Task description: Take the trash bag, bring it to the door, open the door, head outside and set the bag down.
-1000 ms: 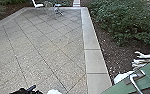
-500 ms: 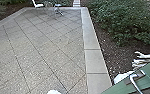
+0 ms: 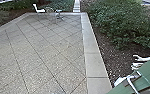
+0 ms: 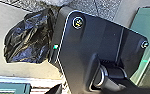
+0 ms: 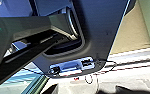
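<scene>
In the left wrist view a crumpled black trash bag (image 4: 29,40) lies against the edge of the robot's dark plate, over pale ground. Whether my left gripper has hold of the bag is unclear. The green door (image 3: 146,76) cuts across the lower right corner of the head view, with its bright metal handle (image 3: 131,81) on it. At the edge of the right wrist view, my right gripper (image 5: 88,90) has its two dark fingers well apart, with pale ground between them.
Paving slabs (image 3: 38,55) spread ahead, bordered on the right by a pale kerb (image 3: 92,65). Beyond lie dark soil and green bushes (image 3: 116,22). A white chair (image 3: 38,9) and a small table (image 3: 59,11) stand at the far edge. Unclear whitish shapes (image 3: 138,58) show beside the door.
A dark shape at the head view's bottom left dropped out between the two earlier pictures. Since then the head camera has tilted up, and a white shape at the bottom has left the picture.
</scene>
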Motion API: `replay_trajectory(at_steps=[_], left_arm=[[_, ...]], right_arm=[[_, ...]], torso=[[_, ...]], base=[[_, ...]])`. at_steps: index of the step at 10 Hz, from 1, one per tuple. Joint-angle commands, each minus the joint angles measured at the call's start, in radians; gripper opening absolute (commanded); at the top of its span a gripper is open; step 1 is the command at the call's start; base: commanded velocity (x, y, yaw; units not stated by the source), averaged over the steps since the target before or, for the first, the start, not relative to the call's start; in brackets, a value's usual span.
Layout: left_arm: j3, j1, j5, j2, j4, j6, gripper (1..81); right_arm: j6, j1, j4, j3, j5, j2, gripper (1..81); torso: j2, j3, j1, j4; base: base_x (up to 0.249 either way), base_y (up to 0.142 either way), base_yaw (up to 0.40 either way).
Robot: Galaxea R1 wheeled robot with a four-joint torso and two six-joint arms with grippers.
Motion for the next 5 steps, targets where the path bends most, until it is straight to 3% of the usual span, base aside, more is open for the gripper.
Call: replay_trajectory(at_steps=[1, 5], left_arm=[[-0.020, 0.037, 0.037, 0.027, -0.062, 0.071, 81.1], [-0.017, 0.135, -0.004, 0.091, -0.059, 0.088, 81.1]], right_arm=[[-0.007, -0.007, -0.007, 0.013, -0.081, 0.015, 81.1], [-0.007, -0.009, -0.007, 0.014, -0.081, 0.015, 81.1]], torso=[[0.000, 0.096, 0.000, 0.000], [-0.001, 0.244, -0.001, 0.000]], base=[[0.000, 0.000, 0.000], [0.000, 0.000, 0.000]])
